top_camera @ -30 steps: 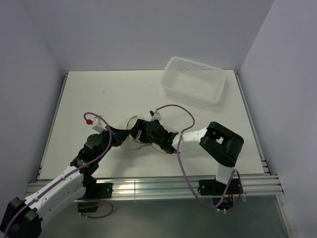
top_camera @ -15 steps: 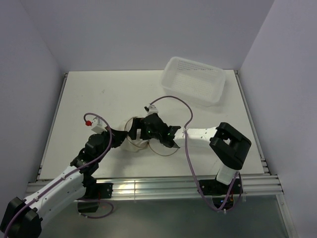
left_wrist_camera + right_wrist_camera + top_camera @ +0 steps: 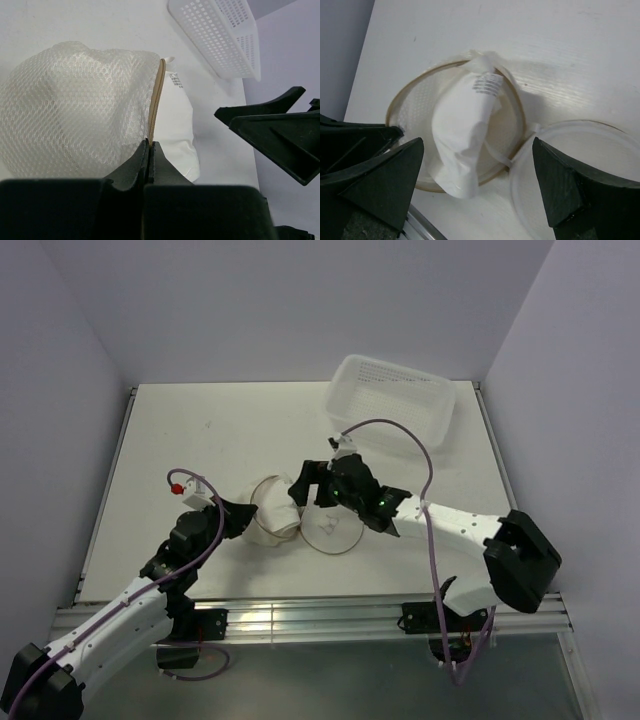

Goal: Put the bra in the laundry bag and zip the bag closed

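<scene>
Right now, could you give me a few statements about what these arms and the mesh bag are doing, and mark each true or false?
1. The left end effector pinches the laundry bag at its beige rim. True.
2. The bra rests in the bag's opening. True.
3. The right end effector grips the bra. False: it is open, with the bra lying loose beneath it.
4. The lid is zipped shut. False: it lies flipped open beside the bag.

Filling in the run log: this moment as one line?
left gripper: shut on laundry bag rim | right gripper: open, above bag | bra: partly in open bag, overhanging rim | lid: flat beside, unzipped
</scene>
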You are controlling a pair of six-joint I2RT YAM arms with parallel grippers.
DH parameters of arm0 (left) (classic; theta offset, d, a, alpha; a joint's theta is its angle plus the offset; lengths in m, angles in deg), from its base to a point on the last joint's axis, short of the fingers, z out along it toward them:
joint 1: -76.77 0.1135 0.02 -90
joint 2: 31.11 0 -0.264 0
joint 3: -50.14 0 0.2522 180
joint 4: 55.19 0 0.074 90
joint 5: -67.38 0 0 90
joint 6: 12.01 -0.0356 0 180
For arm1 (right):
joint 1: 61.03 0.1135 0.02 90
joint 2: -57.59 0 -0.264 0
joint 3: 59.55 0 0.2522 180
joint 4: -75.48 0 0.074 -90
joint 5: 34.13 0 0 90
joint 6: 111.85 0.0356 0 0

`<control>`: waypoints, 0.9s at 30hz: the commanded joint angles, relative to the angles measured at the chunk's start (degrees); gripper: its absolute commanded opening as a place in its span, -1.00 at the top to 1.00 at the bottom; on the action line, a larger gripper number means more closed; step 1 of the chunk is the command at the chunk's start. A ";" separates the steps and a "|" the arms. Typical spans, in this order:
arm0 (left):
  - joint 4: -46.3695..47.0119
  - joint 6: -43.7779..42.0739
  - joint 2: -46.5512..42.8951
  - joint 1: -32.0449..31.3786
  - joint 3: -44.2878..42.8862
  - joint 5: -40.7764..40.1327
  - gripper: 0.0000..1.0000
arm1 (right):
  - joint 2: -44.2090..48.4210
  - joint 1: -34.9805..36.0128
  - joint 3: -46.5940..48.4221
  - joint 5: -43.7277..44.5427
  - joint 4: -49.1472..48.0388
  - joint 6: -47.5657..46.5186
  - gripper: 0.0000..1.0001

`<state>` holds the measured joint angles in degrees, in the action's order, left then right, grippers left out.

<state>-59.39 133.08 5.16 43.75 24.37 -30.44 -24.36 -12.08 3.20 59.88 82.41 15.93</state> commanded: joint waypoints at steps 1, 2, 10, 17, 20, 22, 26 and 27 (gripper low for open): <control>0.98 -1.56 -0.41 0.23 -1.79 0.25 1.00 | 5.99 -1.83 -4.07 1.69 1.03 -1.30 -0.90; 0.98 -1.57 -0.50 0.23 -1.79 0.34 1.00 | 7.06 -2.54 -6.86 2.75 1.46 -1.57 -0.78; 2.04 -1.83 -0.76 0.14 -2.31 1.84 1.00 | 15.24 -8.16 -18.92 13.20 12.10 -3.41 0.16; 1.77 -2.53 -1.11 0.14 -2.49 2.01 1.00 | 13.67 -8.87 -21.57 12.25 11.93 -1.92 0.16; 1.60 -2.62 -1.12 0.14 -2.40 1.93 1.00 | 10.68 -8.87 -21.31 10.76 10.09 -1.66 0.22; 1.69 -2.53 -1.29 0.14 -2.14 2.01 1.00 | 9.01 -8.87 -21.22 10.06 9.38 -1.31 0.26; 1.86 -2.44 -1.55 0.14 -1.79 2.19 1.00 | 7.07 -8.87 -21.57 9.09 7.54 -0.69 0.35; 1.86 -2.36 -1.55 0.14 -1.79 2.19 0.99 | 6.20 -8.87 -21.57 8.56 7.27 -0.52 0.35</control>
<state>-59.35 131.66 4.31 43.75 24.35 -29.00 -16.69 -20.58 -18.28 69.10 92.56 14.60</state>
